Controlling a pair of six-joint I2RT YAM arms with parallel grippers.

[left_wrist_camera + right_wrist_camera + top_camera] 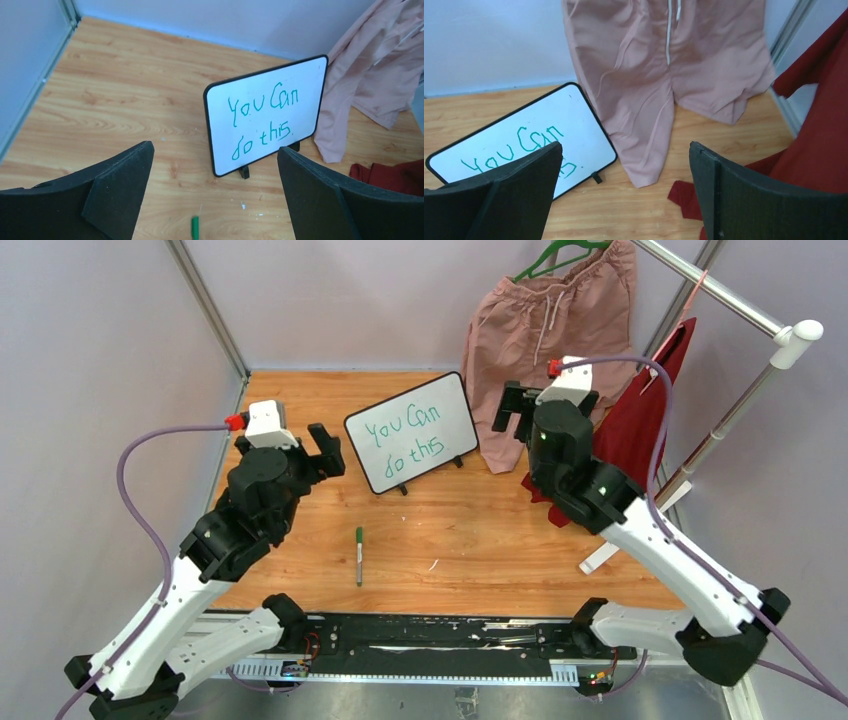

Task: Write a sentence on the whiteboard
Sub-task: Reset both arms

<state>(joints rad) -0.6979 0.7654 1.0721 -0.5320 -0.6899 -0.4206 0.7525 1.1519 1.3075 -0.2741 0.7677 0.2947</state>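
The whiteboard (440, 405) stands tilted on its small black feet at the back middle of the wooden table. The sentence (405, 435) "You Can do this" runs across it in green, in two lines. Both wrist views show the whiteboard (310, 80) (574, 120) and its sentence (262, 120) (524, 145). A green marker (359, 555) (195, 227) lies flat on the table in front of the board, apart from both arms. My left gripper (322, 452) (215, 150) hangs open and empty left of the board. My right gripper (513, 410) (625, 146) is open and empty to its right.
Pink shorts (545, 330) on a green hanger droop onto the table just right of the board. A dark red garment (640, 420) hangs from a white rack pole (735, 305) at the right. Cage walls close the left and back sides.
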